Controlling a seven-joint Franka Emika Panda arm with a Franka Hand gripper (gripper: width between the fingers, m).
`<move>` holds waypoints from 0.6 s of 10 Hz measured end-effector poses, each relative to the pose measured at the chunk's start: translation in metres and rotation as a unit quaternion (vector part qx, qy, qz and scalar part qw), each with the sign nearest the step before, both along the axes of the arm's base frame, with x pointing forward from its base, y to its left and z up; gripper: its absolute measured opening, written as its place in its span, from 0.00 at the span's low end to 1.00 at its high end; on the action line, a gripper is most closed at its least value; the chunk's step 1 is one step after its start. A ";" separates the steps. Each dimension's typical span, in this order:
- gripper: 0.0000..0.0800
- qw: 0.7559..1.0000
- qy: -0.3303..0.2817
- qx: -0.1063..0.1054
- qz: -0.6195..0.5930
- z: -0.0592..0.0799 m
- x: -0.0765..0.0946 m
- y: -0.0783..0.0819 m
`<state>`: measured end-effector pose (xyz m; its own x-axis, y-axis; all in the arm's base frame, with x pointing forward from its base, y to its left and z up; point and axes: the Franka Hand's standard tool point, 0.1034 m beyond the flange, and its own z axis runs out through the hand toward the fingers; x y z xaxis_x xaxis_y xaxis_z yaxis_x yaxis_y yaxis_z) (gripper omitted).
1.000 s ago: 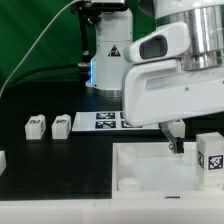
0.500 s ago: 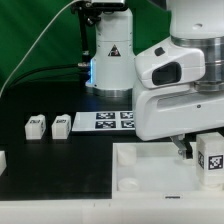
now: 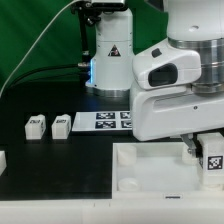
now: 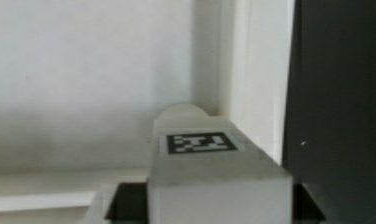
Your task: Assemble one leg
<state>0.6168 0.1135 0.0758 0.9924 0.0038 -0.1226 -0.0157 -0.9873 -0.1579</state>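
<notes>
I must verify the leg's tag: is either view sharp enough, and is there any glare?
Wrist view: soft focus, but the tag on the leg still shows its pattern; light is even, no glare. Exterior view: sharper, though the tag is small; the tray washes out to near white, and the arm hides most of the hand.

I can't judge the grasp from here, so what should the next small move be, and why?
Probably turn the leg. The wrist view shows it upright and centred in front of the camera, and the exterior view has the gripper low beside it over the white tray-like piece. The jaws most likely already hold it.
</notes>
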 end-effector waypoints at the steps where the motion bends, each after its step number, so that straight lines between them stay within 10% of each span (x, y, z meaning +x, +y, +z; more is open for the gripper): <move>1: 0.38 1.000 -0.001 0.000 -0.001 0.000 0.000 0.000; 4: 0.38 0.972 0.005 -0.017 -0.236 -0.001 0.005 0.001; 6: 0.38 0.879 0.053 0.023 -0.474 -0.003 0.008 -0.003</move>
